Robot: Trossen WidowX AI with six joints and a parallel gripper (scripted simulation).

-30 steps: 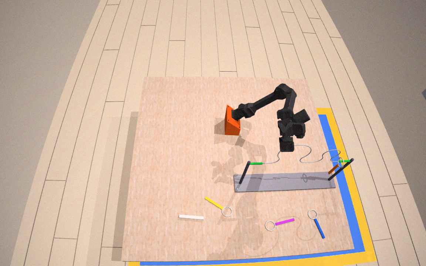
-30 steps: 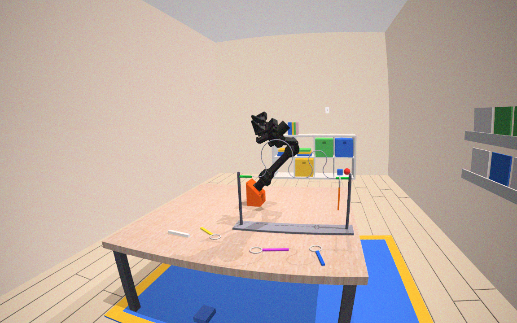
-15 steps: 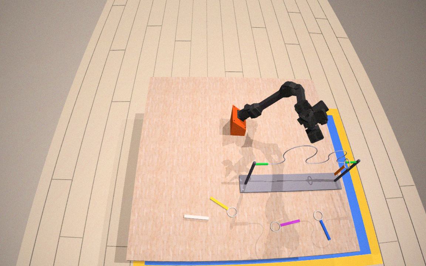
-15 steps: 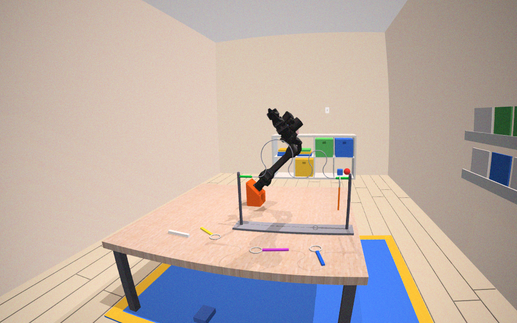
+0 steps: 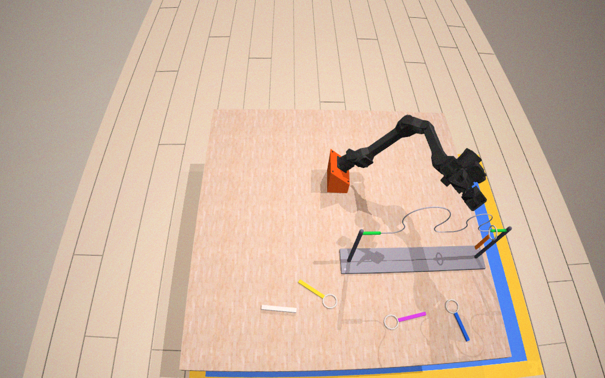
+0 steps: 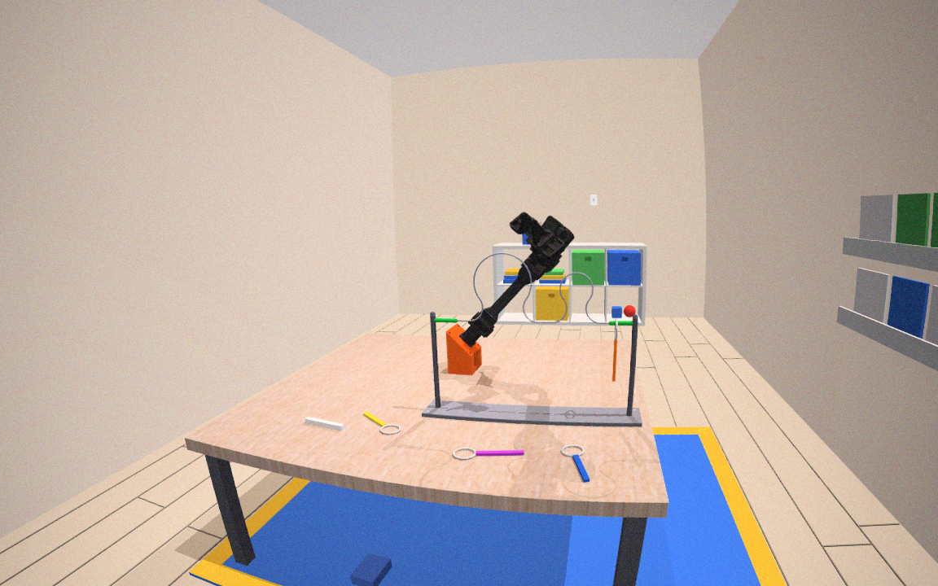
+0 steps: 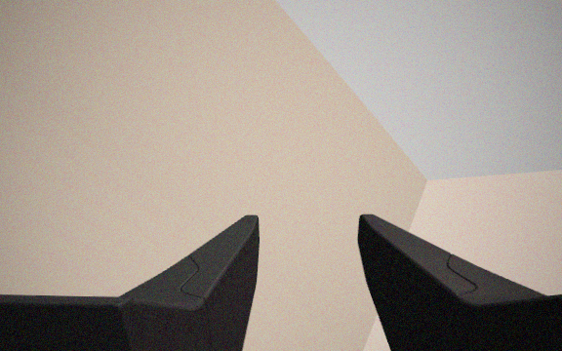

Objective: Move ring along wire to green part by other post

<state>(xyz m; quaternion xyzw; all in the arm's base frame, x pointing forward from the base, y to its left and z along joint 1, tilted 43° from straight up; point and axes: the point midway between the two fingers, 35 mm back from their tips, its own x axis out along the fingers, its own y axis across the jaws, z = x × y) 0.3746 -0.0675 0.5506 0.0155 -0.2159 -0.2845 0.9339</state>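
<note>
While raised above table's [image 5: 229,234] far-right edge | pincer [image 7: 308,221] part-open, empty

The bench [image 5: 267,234] has a pale, matt wood-grain top; the floor [image 5: 271,56] beside it is lighter planking. On the bench, the base plate [image 5: 389,265] looks smooth grey and opaque, the arm [image 5: 417,136] matt black plastic, its mount [image 5: 337,180] plain matt orange.
</note>
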